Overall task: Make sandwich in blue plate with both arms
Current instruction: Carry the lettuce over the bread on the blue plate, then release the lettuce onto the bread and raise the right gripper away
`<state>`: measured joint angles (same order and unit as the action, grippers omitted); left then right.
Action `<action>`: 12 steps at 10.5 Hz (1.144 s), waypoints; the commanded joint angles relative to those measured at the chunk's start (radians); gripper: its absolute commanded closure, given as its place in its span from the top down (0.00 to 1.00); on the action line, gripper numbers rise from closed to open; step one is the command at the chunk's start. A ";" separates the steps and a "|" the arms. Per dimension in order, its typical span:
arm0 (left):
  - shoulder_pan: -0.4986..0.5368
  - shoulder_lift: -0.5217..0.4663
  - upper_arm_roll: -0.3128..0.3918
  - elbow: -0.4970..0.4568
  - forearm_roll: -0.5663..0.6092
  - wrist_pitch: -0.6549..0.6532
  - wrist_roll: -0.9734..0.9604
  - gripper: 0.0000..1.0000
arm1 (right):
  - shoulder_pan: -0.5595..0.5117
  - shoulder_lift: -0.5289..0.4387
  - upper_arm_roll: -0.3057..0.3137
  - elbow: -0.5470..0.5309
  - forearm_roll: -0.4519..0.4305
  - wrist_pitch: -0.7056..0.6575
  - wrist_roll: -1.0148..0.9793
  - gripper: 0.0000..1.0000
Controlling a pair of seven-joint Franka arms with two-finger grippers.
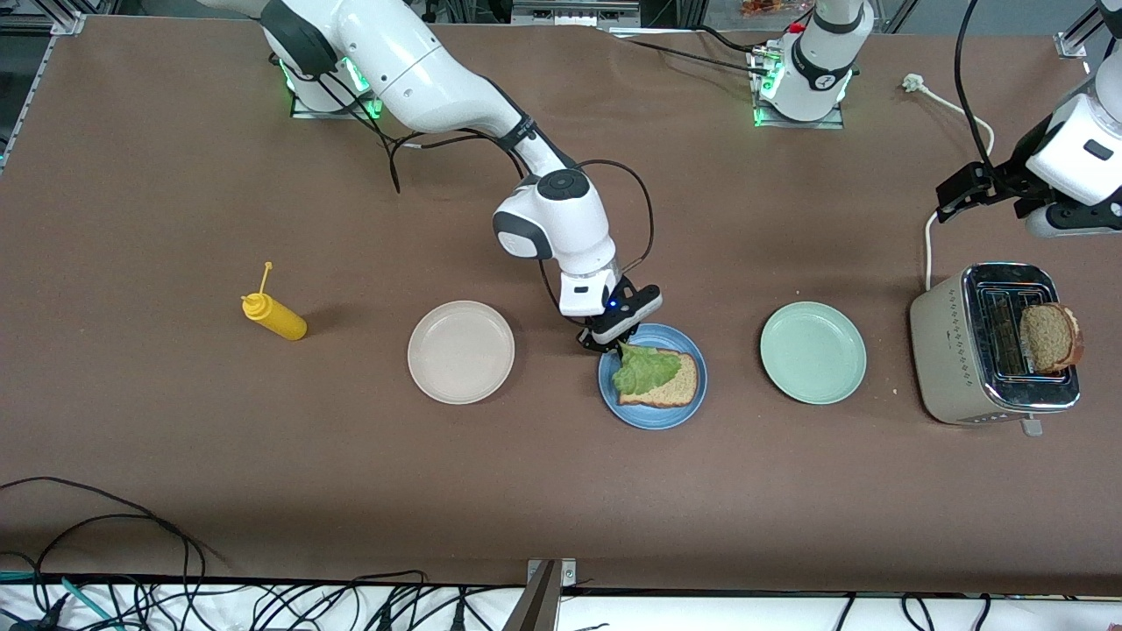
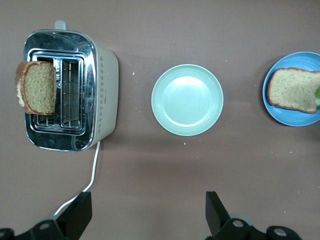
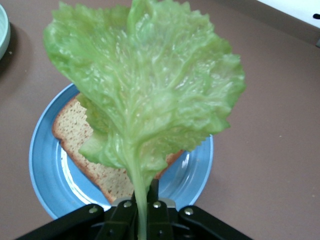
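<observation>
The blue plate (image 1: 633, 410) (image 3: 45, 165) (image 2: 280, 114) sits mid-table with one brown bread slice (image 1: 675, 386) (image 3: 75, 135) (image 2: 292, 90) lying on it. My right gripper (image 1: 618, 343) (image 3: 142, 195) is shut on the stem of a ruffled green lettuce leaf (image 1: 644, 368) (image 3: 150, 85), which hangs over that slice. A second bread slice (image 1: 1049, 337) (image 2: 37, 86) stands in a toaster (image 1: 973, 350) (image 2: 102, 85) at the left arm's end of the table. My left gripper (image 2: 149, 212) is open and empty, up over the bare table close to the toaster.
A pale mint-green plate (image 1: 813, 352) (image 2: 187, 100) lies between the blue plate and the toaster. A cream-white plate (image 1: 461, 351) and a yellow squeeze bottle (image 1: 273, 317) lie toward the right arm's end. The toaster's white cable (image 1: 931, 237) (image 2: 93, 172) runs across the table.
</observation>
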<state>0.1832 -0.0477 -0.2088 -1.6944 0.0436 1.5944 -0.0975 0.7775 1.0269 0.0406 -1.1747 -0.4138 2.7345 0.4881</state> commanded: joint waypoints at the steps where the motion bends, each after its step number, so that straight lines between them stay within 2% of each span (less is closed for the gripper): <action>1: 0.033 0.023 -0.007 0.025 -0.022 0.004 -0.005 1.00 | 0.025 0.039 -0.024 0.049 -0.016 0.011 0.000 0.00; 3: 0.039 0.028 -0.007 0.025 -0.022 0.004 -0.004 1.00 | 0.025 0.048 -0.034 0.049 -0.014 0.027 0.000 0.00; 4: 0.045 0.029 -0.007 0.025 -0.024 0.004 -0.004 1.00 | 0.025 0.048 -0.034 0.049 -0.014 0.031 0.001 0.03; 5: 0.045 0.029 -0.007 0.027 -0.022 0.004 -0.005 1.00 | 0.025 0.050 -0.034 0.049 -0.014 0.033 0.003 0.24; 7: 0.048 0.031 -0.007 0.025 -0.022 0.004 -0.005 1.00 | 0.025 0.050 -0.034 0.049 -0.014 0.042 0.003 0.46; 9: 0.048 0.031 -0.007 0.025 -0.022 0.004 -0.004 1.00 | 0.025 0.050 -0.034 0.049 -0.014 0.044 0.004 0.74; 12: 0.050 0.031 -0.007 0.025 -0.022 0.004 -0.005 1.00 | 0.025 0.047 -0.034 0.049 -0.013 0.048 0.000 0.87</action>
<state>0.2209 -0.0293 -0.2085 -1.6927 0.0365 1.6025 -0.0976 0.7941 1.0466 0.0160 -1.1733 -0.4140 2.7726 0.4881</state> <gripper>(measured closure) 0.000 0.172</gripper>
